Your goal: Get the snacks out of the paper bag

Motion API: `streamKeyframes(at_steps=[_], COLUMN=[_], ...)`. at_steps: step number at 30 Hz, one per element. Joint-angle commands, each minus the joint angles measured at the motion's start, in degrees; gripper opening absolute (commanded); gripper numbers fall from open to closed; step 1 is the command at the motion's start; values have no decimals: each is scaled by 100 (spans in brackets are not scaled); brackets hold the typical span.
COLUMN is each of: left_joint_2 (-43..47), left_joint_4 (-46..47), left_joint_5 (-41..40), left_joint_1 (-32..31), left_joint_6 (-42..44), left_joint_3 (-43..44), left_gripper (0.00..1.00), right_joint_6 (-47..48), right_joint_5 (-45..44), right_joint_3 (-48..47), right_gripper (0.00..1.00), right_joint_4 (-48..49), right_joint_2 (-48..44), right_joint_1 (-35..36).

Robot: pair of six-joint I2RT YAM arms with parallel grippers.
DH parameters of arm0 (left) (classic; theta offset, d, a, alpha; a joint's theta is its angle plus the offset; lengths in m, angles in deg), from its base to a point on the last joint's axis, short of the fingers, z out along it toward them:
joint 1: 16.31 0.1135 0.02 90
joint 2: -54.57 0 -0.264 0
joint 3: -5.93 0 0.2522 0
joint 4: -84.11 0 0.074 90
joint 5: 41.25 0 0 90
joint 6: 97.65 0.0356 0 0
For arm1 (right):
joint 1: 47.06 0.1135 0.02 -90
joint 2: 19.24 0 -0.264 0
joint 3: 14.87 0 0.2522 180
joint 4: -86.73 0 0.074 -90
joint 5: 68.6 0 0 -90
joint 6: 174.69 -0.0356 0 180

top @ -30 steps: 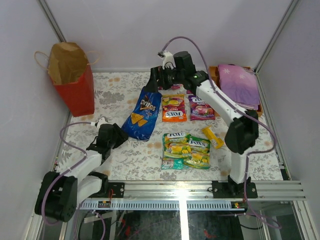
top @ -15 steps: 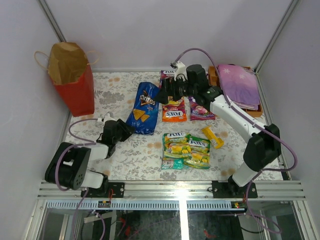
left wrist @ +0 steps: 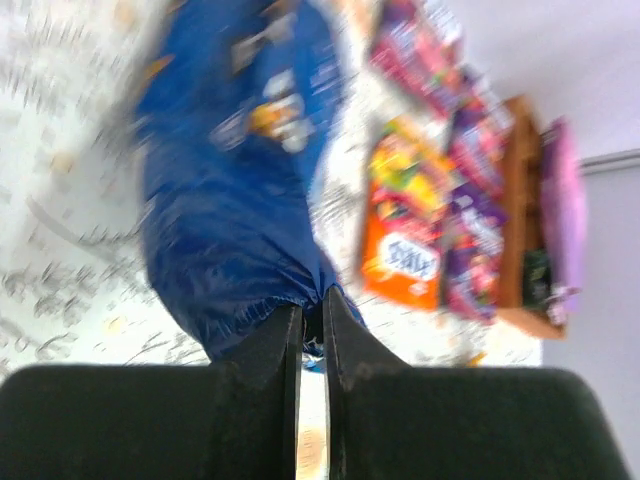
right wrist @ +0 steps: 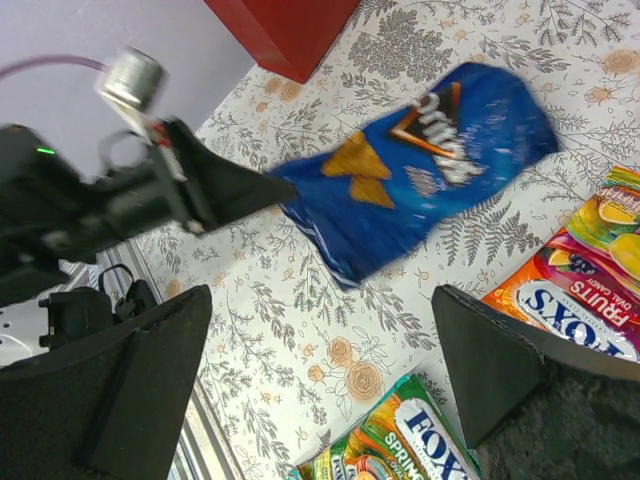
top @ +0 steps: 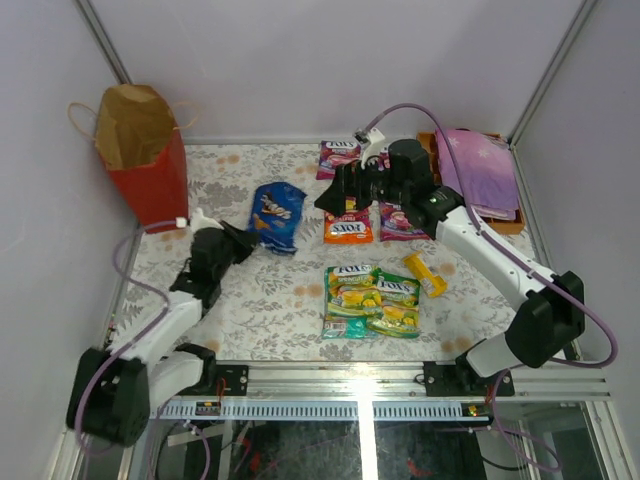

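Leftward and nearer the left arm has gone the large blue glossy Doritos bag (top: 275, 213), its near corner now pinched by the left pincer (top: 238, 240), which was spread before.

Upright at ten o'clock on the floral counter (top: 270, 300) stands the red paper carrier bag with kraft lining (top: 150, 185), well apart from the snacks; its inside cannot be read. The green-yellow candy pouches (top: 372, 300) lie at six, the orange candy pouch (top: 348, 231) at centre, the small yellow bar (top: 426, 274) at four. Unloading looks nearly done: this step is positioning the chips, which next need laying flat and releasing. The left arm reaches low at the counter's left; the right arm stretches over the orange candy pouch, the right pincer (top: 328, 197) spread wide and holding nothing.
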Motion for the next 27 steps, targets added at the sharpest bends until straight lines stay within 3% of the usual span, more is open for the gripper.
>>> streamKeyframes(at_steps=[1,4,9,10,13,15,16,19,22,27], left_joint_2=[1296,1473,1042,1096,1557,2020,2266,2755,2771,1647], left_joint_4=[-1294,-1462,-1121,-1110,-1541,-2078,-2361,-3290,-3854,-3796], left_joint_5=[-868,-1261,-765,-717,-610,-422,-265,33,-258,-736], left_joint_1=[-56,-49,-57,-57,-57,-57,-57,-61,-66,-66], left_joint_6=[319,395,214,201,303,395,458,616,834,1230], left_joint_3=[660,356,-348,-459,-527,-351,-179,706,1484,2042], left_gripper=[0,0,0,4,39,85,98,100,100,100], right_joint_6=[-61,-125,-184,-169,-114,-125,-133,-199,-297,-401], right_joint_5=[-59,-31,27,9,-63,-76,-69,-35,44,137], right_joint_3=[122,221,313,344,409,457,478,507,530,628], right_gripper=[100,99,99,100,99,99,99,99,100,99], right_joint_4=[393,486,529,502,451,468,487,572,675,799], right_joint_2=[-301,-295,-280,-313,-423,-485,-500,-484,-436,-443], right_joint_1=[-12,-15,-15,-15,-15,-15,-11,-15,-12,-15])
